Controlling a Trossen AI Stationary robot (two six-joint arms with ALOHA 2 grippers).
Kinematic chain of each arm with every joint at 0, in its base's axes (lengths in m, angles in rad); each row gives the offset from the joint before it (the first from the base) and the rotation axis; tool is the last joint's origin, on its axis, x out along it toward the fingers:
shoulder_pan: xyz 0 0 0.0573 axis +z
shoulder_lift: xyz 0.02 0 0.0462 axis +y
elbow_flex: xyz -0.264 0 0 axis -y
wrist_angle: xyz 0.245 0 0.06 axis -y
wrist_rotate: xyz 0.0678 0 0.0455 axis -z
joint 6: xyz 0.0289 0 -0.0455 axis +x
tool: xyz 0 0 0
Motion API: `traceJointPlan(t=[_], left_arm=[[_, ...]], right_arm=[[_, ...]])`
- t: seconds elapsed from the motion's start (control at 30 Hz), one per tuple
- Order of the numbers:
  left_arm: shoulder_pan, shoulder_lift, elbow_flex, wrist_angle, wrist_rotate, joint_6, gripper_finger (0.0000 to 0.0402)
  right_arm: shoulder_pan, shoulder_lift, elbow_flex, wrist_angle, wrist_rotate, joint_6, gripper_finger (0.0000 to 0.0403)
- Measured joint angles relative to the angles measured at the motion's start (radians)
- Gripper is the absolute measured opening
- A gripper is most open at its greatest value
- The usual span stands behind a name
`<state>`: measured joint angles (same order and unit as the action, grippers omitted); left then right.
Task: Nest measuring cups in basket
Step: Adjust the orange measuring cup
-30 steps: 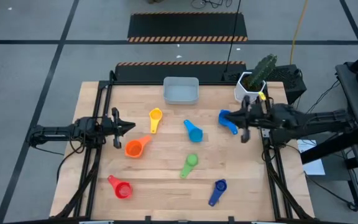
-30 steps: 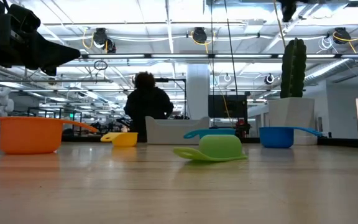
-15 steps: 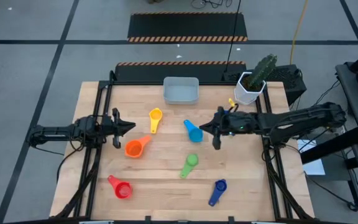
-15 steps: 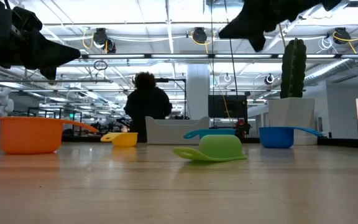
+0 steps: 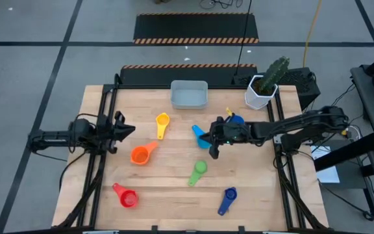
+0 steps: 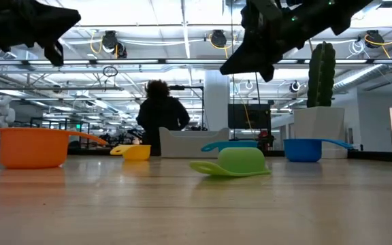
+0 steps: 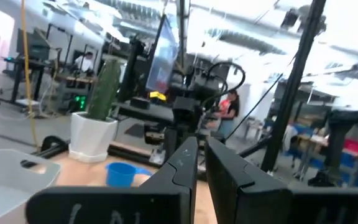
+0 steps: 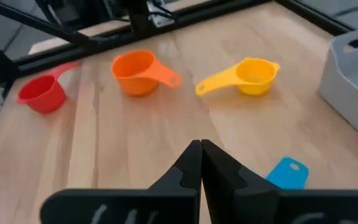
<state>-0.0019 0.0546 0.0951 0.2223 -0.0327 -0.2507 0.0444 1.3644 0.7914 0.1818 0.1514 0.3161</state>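
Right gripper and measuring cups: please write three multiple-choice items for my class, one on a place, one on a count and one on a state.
1. The right gripper hovers:
A. over the basket
B. by the light blue cup
C. by the red cup

2. How many measuring cups are in the basket?
A. none
B. two
C. seven

3. The right gripper is:
A. shut and empty
B. wide open
C. shut on the yellow cup

Answers:
1 B, the high view shows it at that cup in mid-table.
2 A, the basket holds nothing.
3 A, its wrist view shows the fingers together with nothing between them.
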Motion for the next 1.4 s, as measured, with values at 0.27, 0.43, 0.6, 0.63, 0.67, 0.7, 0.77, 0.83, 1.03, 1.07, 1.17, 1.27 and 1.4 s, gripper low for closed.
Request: traceJointPlan(t=[0.27, 0.43, 0.6, 0.63, 0.67, 0.7, 0.77, 0.83, 1.03, 1.07, 1.17, 1.27, 1.4], left_arm=[[-0.042, 0.294, 0.222, -0.226, -0.151, 0.1, 0.0035], [-0.055, 0.543, 0.387, -0.39, -0.163, 0.085, 0.0046], [-0.079, 0.777, 0.538, -0.525, -0.199, 0.048, 0.0097], [-0.082, 0.818, 0.571, -0.568, -0.209, 0.022, 0.0111], [-0.086, 0.856, 0.602, -0.621, -0.221, -0.018, 0.0124], [-0.086, 0.893, 0.631, -0.679, -0.23, -0.066, 0.0138], [-0.086, 0.963, 0.69, -0.788, -0.231, -0.16, 0.0164], [-0.086, 1.029, 0.751, -0.894, -0.231, -0.221, 0.0188], [-0.075, 1.183, 0.877, -1.092, -0.23, -0.342, 0.0239], [-0.073, 1.202, 0.884, -1.103, -0.227, -0.353, 0.0245], [-0.07, 1.261, 0.89, -1.105, -0.174, -0.372, 0.0262], [-0.071, 1.318, 0.89, -1.103, -0.144, -0.387, 0.0283], [-0.068, 1.38, 0.89, -1.121, -0.157, -0.413, 0.0318]], right_arm=[[-0.031, 0.015, 0.0, 0.039, -0.049, -0.003, 0.0], [-0.031, 0.015, 0.0, 0.039, -0.049, -0.008, 0.0], [-0.031, 0.015, 0.0, 0.039, -0.049, -0.014, 0.0], [-0.031, 0.015, 0.0, 0.039, -0.049, -0.015, 0.0], [-0.031, 0.015, 0.0, 0.039, -0.049, -0.019, 0.0], [-0.031, 0.015, 0.0, 0.039, -0.049, -0.026, 0.0], [-0.031, 0.015, 0.0, 0.038, -0.049, -0.046, 0.0], [-0.031, 0.015, 0.0, 0.038, -0.049, -0.061, 0.0], [-0.037, 0.015, 0.0, 0.038, -0.048, -0.067, 0.0], [-0.037, 0.015, 0.0, 0.038, -0.048, -0.067, 0.0], [-0.037, 0.015, 0.0, 0.039, -0.048, -0.067, 0.0], [-0.037, 0.015, 0.0, 0.038, -0.048, -0.067, 0.0], [-0.037, 0.015, 0.0, 0.036, -0.048, -0.073, 0.0]])
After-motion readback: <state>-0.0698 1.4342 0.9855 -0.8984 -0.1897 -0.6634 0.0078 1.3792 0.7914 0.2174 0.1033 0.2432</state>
